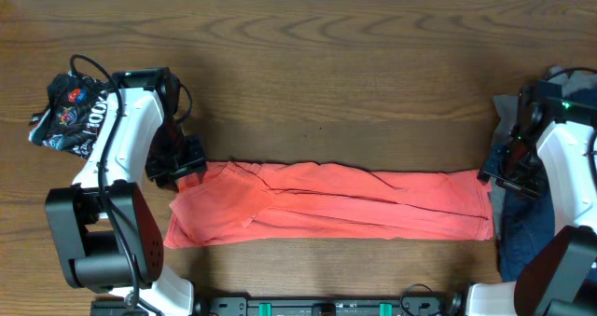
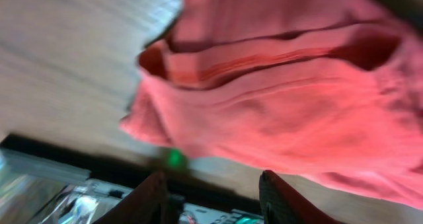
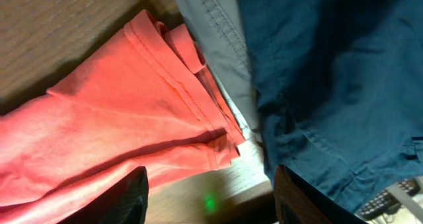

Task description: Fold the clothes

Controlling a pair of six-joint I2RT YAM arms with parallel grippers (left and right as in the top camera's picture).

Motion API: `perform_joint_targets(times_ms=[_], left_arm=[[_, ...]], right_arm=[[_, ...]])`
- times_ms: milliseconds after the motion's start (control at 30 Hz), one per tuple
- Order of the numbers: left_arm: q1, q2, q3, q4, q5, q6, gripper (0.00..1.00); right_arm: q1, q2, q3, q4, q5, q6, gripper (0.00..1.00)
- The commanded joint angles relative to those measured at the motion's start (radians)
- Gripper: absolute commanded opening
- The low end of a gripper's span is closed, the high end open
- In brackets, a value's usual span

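The coral-red T-shirt (image 1: 326,204) lies folded into a long strip across the front of the table. It also shows in the left wrist view (image 2: 291,98) and the right wrist view (image 3: 106,118). Its print is hidden. My left gripper (image 1: 177,171) hovers at the strip's upper left end, open and empty (image 2: 211,197). My right gripper (image 1: 499,171) is at the strip's right end, open and empty (image 3: 208,197). A navy-blue garment (image 1: 522,232) and a grey garment (image 3: 218,45) lie at the right, under the right arm.
A dark printed garment (image 1: 70,111) is bunched at the far left of the table. The table's front edge with the arm bases (image 1: 326,307) runs just below the strip. The blue garment (image 3: 330,78) overlaps the grey one beside the red hem.
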Motion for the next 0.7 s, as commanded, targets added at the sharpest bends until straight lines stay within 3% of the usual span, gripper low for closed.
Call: perform_joint_targets(times_ms=[0, 200, 667], left_arm=[[-0.002, -0.011, -0.004, 0.018, 0.084, 0.039, 0.47], [-0.002, -0.011, -0.004, 0.033, 0.084, 0.039, 0.47], [-0.002, -0.011, -0.004, 0.039, 0.084, 0.039, 0.47]], right_arm=[[-0.037, 0.003, -0.046, 0.033, -0.042, -0.023, 0.62], [-0.048, 0.003, -0.186, 0.207, -0.122, -0.091, 0.72], [-0.050, 0.003, -0.445, 0.513, -0.076, -0.091, 0.76]])
